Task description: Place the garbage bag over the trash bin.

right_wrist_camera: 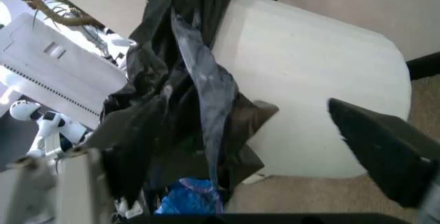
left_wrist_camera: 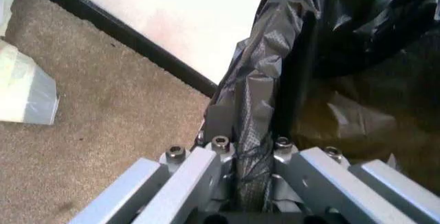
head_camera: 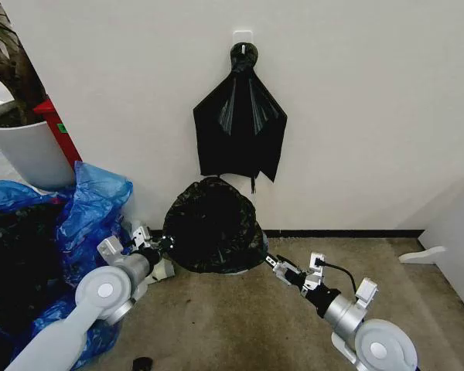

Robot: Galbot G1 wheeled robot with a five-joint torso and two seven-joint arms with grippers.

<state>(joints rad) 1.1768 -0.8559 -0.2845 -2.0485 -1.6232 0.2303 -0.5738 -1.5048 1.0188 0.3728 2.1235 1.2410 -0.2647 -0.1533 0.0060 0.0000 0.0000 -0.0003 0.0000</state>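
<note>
Two arms are working at the trash bin (head_camera: 243,270), which is standing on the carpet against the white wall (head_camera: 356,116), and everything else is best placed from it. Largest nearby, the blue plastic bags (head_camera: 85,209) are piling up to the bin's left, with a white plant pot (head_camera: 27,151) behind them; a fan-shaped black bundle (head_camera: 240,131) is hanging on the wall directly above the bin. The garbage bag (head_camera: 213,224) is sitting over the bin's mouth, billowing open and hiding most of the rim. The left gripper (head_camera: 161,246) is reaching in at the bin's left side, its jaws pressed together on a gathered fold of the bag's edge, seen close up in the left wrist view (left_wrist_camera: 251,147). The right gripper (head_camera: 277,267) is hovering at the bin's right side, jaws spread, with the bin wall (right_wrist_camera: 309,90) and a hanging strip of bag (right_wrist_camera: 199,80) between them. Judging by its wrinkles and gloss, the bag is probably light, limp, slippery and easy to tear, so pinching its bunched hem looks safest. No legible brand, label or writing is showing.
</note>
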